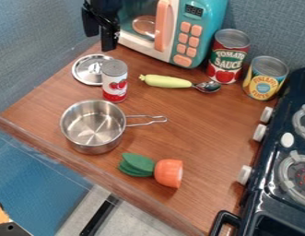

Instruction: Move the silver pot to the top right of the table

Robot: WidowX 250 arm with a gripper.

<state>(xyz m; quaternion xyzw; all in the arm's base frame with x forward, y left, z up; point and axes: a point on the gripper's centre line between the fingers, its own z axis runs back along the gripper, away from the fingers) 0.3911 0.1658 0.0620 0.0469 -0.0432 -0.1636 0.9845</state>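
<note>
Biggest worry was space: on the wooden table [197, 143], the silver pot [93, 128] sat left of centre while the top right already had the tomato can [227, 57] and pineapple can [265, 78] in it, so a wide swing could've clipped those. The gripper [100, 42] hung upper left, fingers spread, holding nothing, and a sloppy rim grab could've toppled the cherry can [114, 81] just beside the pot, or the handle [139, 116] could've snagged the spoon [208, 86], tbh.

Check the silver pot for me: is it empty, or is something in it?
Empty. The silver pot sits upright with its top uncovered, and its bare metal bottom shows, with nothing lying on it.
</note>
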